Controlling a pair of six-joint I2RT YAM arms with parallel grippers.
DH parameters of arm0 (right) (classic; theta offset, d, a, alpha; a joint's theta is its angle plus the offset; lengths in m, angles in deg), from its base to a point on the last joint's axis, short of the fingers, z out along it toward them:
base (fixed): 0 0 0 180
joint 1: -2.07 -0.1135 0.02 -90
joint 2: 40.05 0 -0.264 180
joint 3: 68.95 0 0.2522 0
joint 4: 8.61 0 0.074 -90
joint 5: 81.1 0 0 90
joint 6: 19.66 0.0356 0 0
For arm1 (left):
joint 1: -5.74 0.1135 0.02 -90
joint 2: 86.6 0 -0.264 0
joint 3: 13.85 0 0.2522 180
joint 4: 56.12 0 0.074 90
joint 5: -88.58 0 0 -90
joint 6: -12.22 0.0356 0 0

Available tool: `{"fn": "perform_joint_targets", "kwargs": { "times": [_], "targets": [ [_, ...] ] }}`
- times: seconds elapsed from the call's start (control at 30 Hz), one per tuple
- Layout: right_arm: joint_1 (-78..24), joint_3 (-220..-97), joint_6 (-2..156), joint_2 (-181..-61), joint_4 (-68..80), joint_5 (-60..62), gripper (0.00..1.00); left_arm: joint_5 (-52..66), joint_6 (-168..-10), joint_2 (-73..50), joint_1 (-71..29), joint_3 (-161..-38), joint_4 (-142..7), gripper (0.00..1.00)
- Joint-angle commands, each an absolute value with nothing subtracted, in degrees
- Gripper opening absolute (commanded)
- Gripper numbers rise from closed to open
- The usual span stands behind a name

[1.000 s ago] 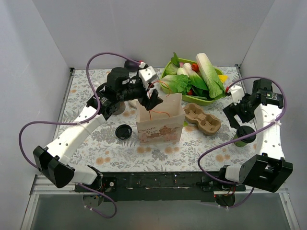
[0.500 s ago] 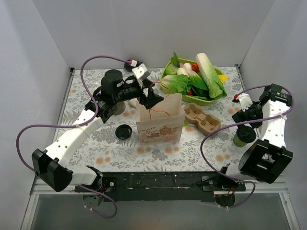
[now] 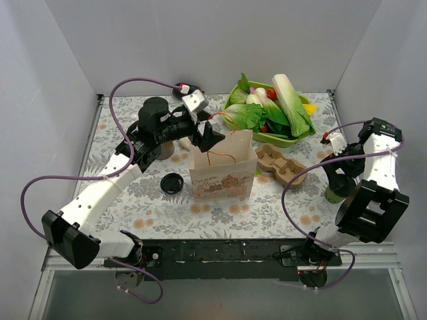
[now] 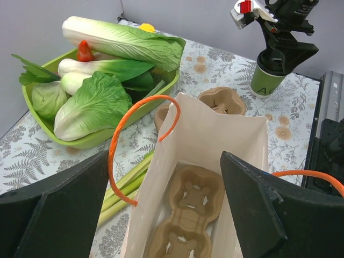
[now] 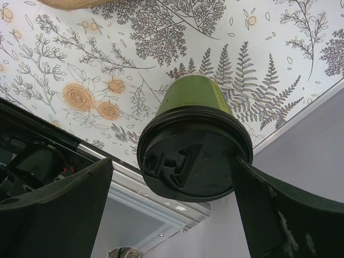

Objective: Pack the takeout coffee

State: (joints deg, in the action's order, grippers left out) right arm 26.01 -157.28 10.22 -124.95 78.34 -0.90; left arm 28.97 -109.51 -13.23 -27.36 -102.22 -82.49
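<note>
Takeout coffee (image 5: pixel 194 145) sits between the right arm's wide-spread jaws.

- Bright, even, diffuse light falls from above; the white walls (image 3: pixel 200 40) look evenly lit.
- Shadows beside the paper bag (image 3: pixel 223 177) are faint and soft.
- Wrist views are sharp, though their dark fingers (image 4: pixel 54 215) look soft-edged.

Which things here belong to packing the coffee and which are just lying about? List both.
Job: lidded green coffee cup, paper bag, cup carrier inside it.
Lying about: tray of vegetables, spare cup carrier on the table, loose black lid.
</note>
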Motion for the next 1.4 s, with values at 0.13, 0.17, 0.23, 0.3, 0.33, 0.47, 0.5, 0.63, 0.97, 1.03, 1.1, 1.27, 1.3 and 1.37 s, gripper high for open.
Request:
{"fn": "perform_joint_targets", "kwargs": {
  "times": [0.13,0.17,0.23,0.3,0.33,0.47,0.5,0.63,0.97,1.03,1.1,1.27,1.3,1.37],
  "targets": [
    [26.24,-161.37,5.74,-125.56,79.94,-1.73,0.95,28.55,-107.93,-15.49,-27.13,-102.93,-82.8,0.83],
    [26.24,-161.81,6.52,-125.56,80.03,-1.99,0.94,28.64,-107.84,-15.41,-27.13,-103.1,-82.98,0.83],
    [26.24,-162.69,6.27,-125.04,79.94,-3.13,0.94,28.64,-107.67,-15.32,-27.13,-103.28,-83.07,0.83],
    [26.24,-163.13,5.47,-124.34,79.68,-2.97,0.95,28.64,-107.4,-15.14,-27.13,-103.55,-83.25,0.83],
    [26.24,-163.05,5.3,-124.25,79.51,-2.44,0.96,28.9,-107.23,-14.97,-27.13,-103.63,-83.25,0.83],
    [26.33,-161.73,4.77,-125.56,79.59,-1.29,0.98,29.17,-107.05,-14.53,-27.13,-103.63,-83.33,0.83],
    [26.33,-161.73,4.86,-126.0,79.59,-1.46,0.98,29.17,-107.05,-14.44,-27.22,-103.55,-83.42,0.83],
    [26.33,-162.34,5.03,-127.14,78.02,-1.38,0.98,29.08,-106.61,-14.53,-27.22,-103.72,-83.86,0.83],
    [26.33,-160.59,4.59,-128.64,77.57,-0.15,0.98,28.47,-106.0,-14.79,-27.13,-103.11,-84.3,0.83],
    [26.33,-160.32,4.68,-128.38,77.05,-0.06,0.96,28.46,-106.0,-14.79,-27.13,-103.19,-84.39,0.83],
    [26.33,-159.45,4.86,-128.12,76.61,0.03,0.94,28.47,-105.82,-14.7,-27.13,-103.19,-84.39,0.83],
    [26.33,-157.34,5.91,-127.59,76.87,-0.15,0.9,28.55,-105.82,-14.7,-27.13,-103.28,-84.3,0.83],
    [26.33,-156.55,6.09,-127.5,76.95,-0.41,0.9,28.64,-105.82,-14.62,-27.22,-103.46,-84.3,0.83],
    [26.33,-156.1,6.52,-127.06,76.87,-0.67,0.88,28.64,-105.82,-14.61,-27.13,-103.46,-84.3,0.83]
  ]
}}
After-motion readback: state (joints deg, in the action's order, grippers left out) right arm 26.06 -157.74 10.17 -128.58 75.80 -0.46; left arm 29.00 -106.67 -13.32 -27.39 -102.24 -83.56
